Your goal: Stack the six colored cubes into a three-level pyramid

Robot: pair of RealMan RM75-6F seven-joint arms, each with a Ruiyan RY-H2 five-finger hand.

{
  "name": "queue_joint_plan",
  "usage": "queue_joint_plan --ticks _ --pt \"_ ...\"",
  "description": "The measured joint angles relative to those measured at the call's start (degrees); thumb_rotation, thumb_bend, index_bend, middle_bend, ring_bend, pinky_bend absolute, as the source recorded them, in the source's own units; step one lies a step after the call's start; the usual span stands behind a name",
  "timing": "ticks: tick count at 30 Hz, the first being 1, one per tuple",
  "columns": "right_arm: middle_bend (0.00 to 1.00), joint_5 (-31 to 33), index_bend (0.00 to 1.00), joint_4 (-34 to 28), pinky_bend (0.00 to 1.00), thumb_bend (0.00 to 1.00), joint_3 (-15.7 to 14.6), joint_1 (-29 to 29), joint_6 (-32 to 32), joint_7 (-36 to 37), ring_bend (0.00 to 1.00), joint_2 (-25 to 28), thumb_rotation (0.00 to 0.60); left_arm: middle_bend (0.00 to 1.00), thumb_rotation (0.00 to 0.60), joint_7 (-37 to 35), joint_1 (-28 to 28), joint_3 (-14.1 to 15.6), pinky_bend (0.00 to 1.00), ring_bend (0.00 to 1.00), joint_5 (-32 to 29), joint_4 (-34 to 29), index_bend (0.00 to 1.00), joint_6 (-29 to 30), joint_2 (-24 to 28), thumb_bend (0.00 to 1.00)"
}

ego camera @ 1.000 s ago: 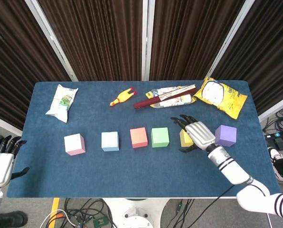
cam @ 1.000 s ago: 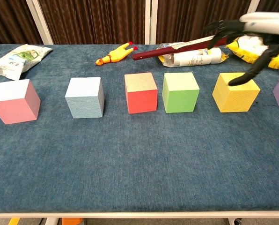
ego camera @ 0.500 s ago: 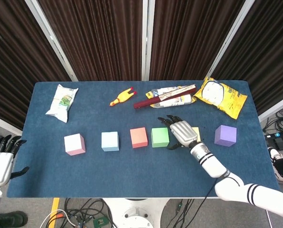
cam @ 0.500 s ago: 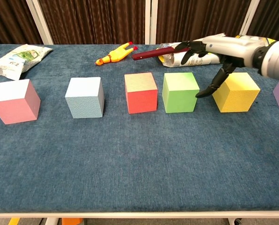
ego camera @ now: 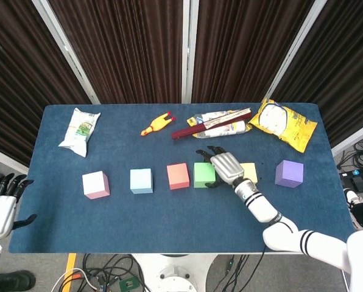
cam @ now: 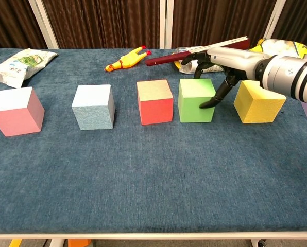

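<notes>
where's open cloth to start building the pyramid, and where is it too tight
The wide strip of blue cloth between the cube row and the table's near edge is bare. A smaller free patch lies between the white snack bag and the rubber chicken. Crowded: the right hand fills the gap between the green cube and the yellow cube.

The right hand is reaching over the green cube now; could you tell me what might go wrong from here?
1. The right hand has one fingertip low on the green cube side, so closing may push it rather than grip it.
2. The red cube sits close on the far side; a shoved green cube could knock it out of line.
3. The forearm passes just above the yellow cube and could nudge it on lowering.
</notes>
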Motion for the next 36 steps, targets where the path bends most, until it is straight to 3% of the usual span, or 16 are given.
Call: queue_joint_plan --ticks 22,36 --pt "0.40 -0.6 0.15 0.1 0.12 0.07 -0.1 2.2 -0.9 2.0 0.09 -1.2 0.600 0.15 0.600 -0.7 0.1 0.0 0.11 0.06 -0.1 0.5 0.23 0.0 -0.1 0.00" --pt "0.40 1.3 0.15 -2.1 0.12 0.07 -0.7 1.5 1.9 -2.9 0.09 -1.7 0.600 0.15 0.600 -1.7 0.1 0.1 0.11 0.06 0.0 1.4 0.23 -0.2 -0.4 0.00"
